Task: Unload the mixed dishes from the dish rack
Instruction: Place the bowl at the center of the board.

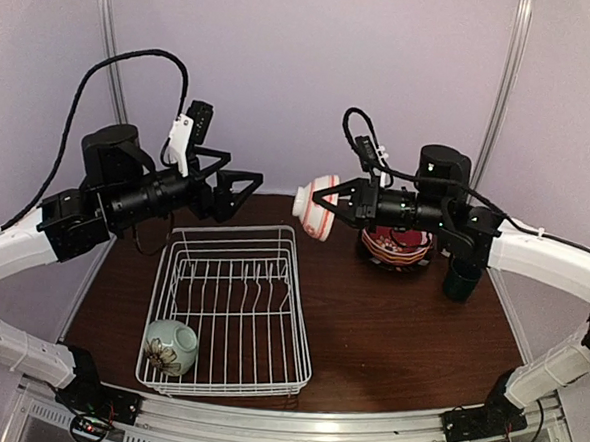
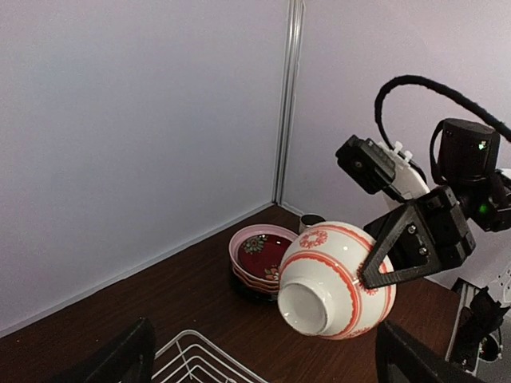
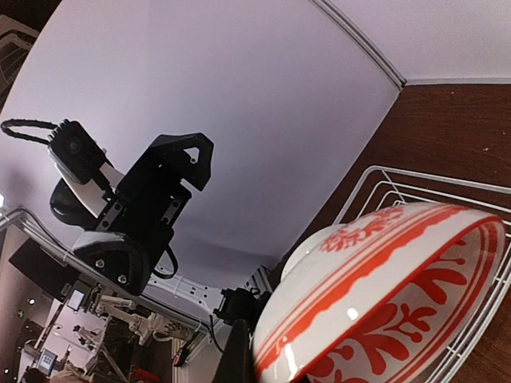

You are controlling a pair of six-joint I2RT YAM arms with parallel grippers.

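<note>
The left gripper (image 1: 242, 192) hangs released, jaws spread wide, above the white wire dish rack (image 1: 223, 385). In the rack's near-left corner sits a pale-green floral ceramic bowl (image 1: 171, 346), seemingly tipped. Being round and glazed, it could roll or slip from a rim pinch. The right gripper (image 1: 338, 204) is clenched on the rim of a white bowl with red banding (image 1: 316, 206), held sideways in the air over the rack's back-right corner. That rim-only hold may let it swing or drop, or clip the stacked red-and-pink bowls (image 1: 395, 249) and dark mug (image 1: 462, 279) at set-down.
</note>
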